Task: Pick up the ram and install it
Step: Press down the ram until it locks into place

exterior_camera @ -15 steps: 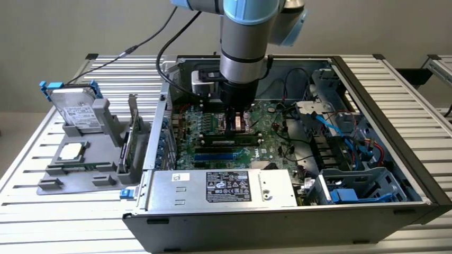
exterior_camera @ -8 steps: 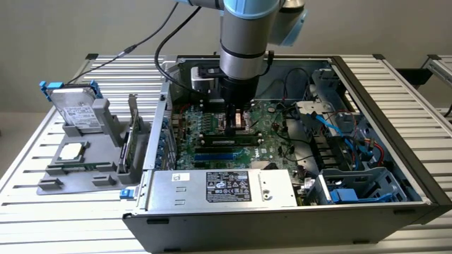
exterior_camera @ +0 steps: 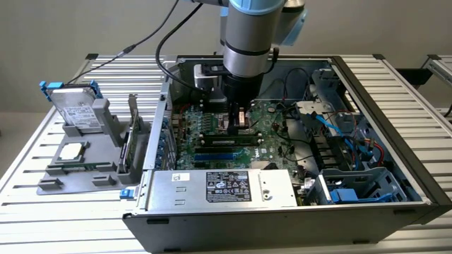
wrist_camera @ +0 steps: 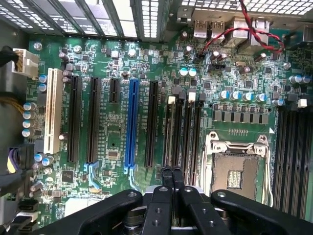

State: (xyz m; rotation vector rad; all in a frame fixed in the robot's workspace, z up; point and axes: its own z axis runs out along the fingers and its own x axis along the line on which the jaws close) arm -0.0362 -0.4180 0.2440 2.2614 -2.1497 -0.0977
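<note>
The ram (exterior_camera: 227,141), a thin green stick with dark chips, stands on edge in a memory slot on the motherboard (exterior_camera: 211,119) inside the open computer case. My gripper (exterior_camera: 238,126) hangs straight down over the stick's middle with its fingers shut and nothing between them. I cannot tell whether the tips touch the stick's top edge. In the wrist view the gripper (wrist_camera: 172,172) has its two black fingertips pressed together above the row of long black memory slots (wrist_camera: 188,132).
A grey holder (exterior_camera: 78,177) at the exterior view's left carries a hard drive (exterior_camera: 78,108), a processor (exterior_camera: 71,152) and an upright expansion card (exterior_camera: 132,132). The power supply (exterior_camera: 226,188) sits along the case's near edge. Cables (exterior_camera: 339,127) and the bare processor socket (wrist_camera: 237,166) flank the slots.
</note>
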